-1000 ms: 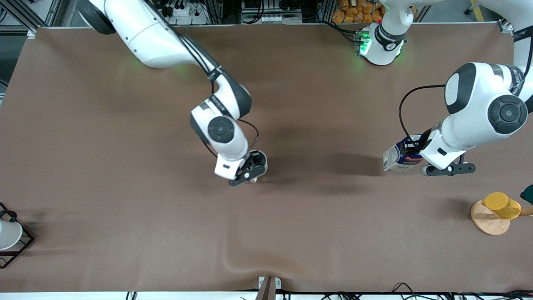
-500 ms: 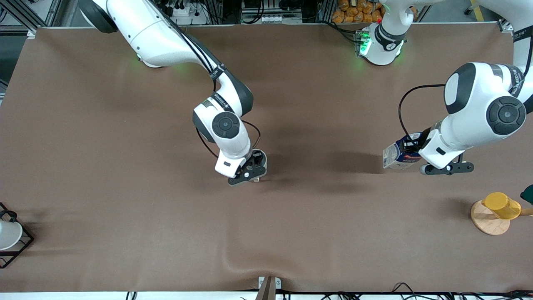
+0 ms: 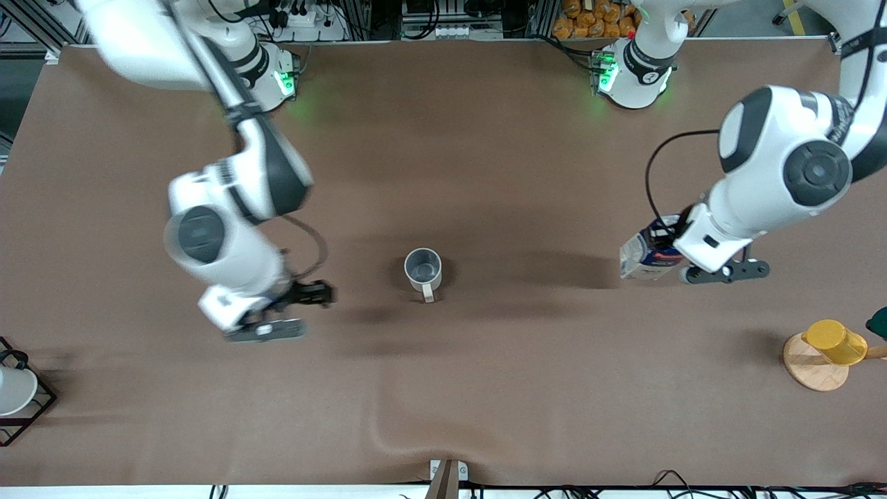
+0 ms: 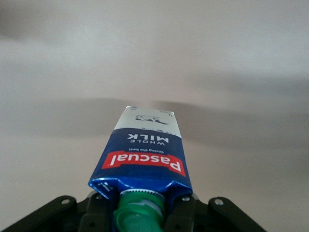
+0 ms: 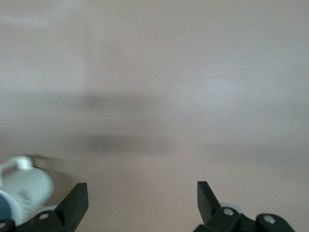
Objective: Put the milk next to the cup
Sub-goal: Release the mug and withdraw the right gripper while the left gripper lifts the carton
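The milk carton (image 3: 644, 255) is hanging in the left gripper (image 3: 682, 258) over the table (image 3: 485, 388) toward the left arm's end, tilted, its long axis slanting from the green cap at the fingers down toward the mug (image 3: 423, 269). That grey-beige mug is standing upright mid-table, nothing showing inside it, handle pointing at the front camera. The right gripper (image 3: 294, 312) is hovering with its fingers spread wide and holding nothing, over the table toward the right arm's end.

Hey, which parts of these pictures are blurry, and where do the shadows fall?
Front view: the right arm and right gripper are motion-smeared; the cup, milk and left gripper are sharp; soft dark shadows lie on the table between cup and milk. Right wrist view: table and mug smeared, fingers sharp, a faint shadow band across the table. Left wrist view: milk label crisp, green cap soft, table hazy.
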